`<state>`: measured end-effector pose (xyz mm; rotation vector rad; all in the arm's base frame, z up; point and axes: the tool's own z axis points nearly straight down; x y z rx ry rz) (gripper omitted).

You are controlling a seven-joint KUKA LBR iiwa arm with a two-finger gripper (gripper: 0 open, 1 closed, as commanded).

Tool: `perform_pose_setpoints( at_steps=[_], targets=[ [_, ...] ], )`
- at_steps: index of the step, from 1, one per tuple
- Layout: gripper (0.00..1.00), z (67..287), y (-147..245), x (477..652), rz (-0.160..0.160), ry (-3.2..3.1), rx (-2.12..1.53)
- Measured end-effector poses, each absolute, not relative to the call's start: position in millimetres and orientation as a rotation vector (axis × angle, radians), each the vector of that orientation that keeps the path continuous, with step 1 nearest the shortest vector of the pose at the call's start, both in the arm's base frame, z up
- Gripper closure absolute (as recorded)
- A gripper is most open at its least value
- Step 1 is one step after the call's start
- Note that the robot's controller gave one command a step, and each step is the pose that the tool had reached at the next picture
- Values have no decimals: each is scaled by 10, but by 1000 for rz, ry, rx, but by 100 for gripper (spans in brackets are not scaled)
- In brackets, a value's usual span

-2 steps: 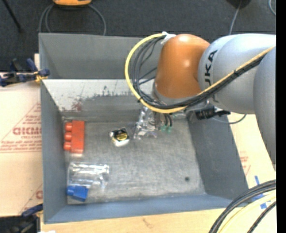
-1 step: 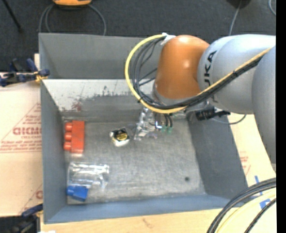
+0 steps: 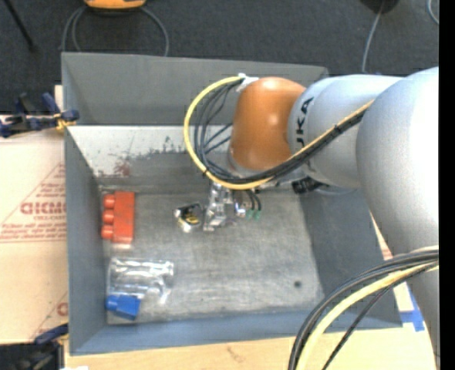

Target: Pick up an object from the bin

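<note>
Gripper (image 3: 216,213) in the bin (image 3: 243,272), perhaps touching a small black-and-yellow thing (image 3: 187,219) — open or closed, unclear.

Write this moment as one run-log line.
hand: middle of bin | nearest: small dark-and-yellow object, beside it | apart: orange block, clear bag

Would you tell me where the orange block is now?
In the camera view the orange block lies at the left of the bin, above the clear blue-capped packet, left of the gripper.
</note>
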<state>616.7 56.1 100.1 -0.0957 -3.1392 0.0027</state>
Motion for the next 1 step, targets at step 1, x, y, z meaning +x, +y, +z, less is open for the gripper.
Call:
perform_pose_setpoints(
  at_steps=[1],
  targets=[
    [100, 2144, 962, 6309, 1, -3081, 667]
  ],
)
